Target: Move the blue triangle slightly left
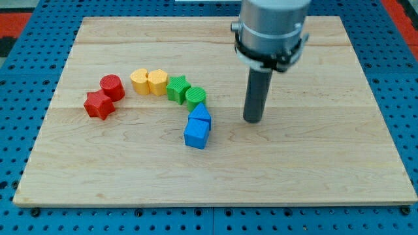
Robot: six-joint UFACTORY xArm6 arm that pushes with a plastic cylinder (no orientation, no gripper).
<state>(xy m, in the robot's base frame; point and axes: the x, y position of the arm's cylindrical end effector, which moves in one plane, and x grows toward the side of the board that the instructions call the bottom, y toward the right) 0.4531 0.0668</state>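
Observation:
The blue triangle (200, 115) lies near the board's middle, touching the blue cube (196, 134) just below it and the green cylinder (195, 97) just above it. My tip (253, 120) is on the board to the right of the blue triangle, a clear gap away, touching no block. The rod rises from it to the arm's grey wrist (271, 29) at the view's top.
A green star (177, 88), a yellow heart (157, 82) and a yellow pentagon-like block (140, 81) curve to the left of the green cylinder. A red cylinder (112, 87) and a red star (98, 104) lie further left. The wooden board (313, 163) lies on a blue pegboard.

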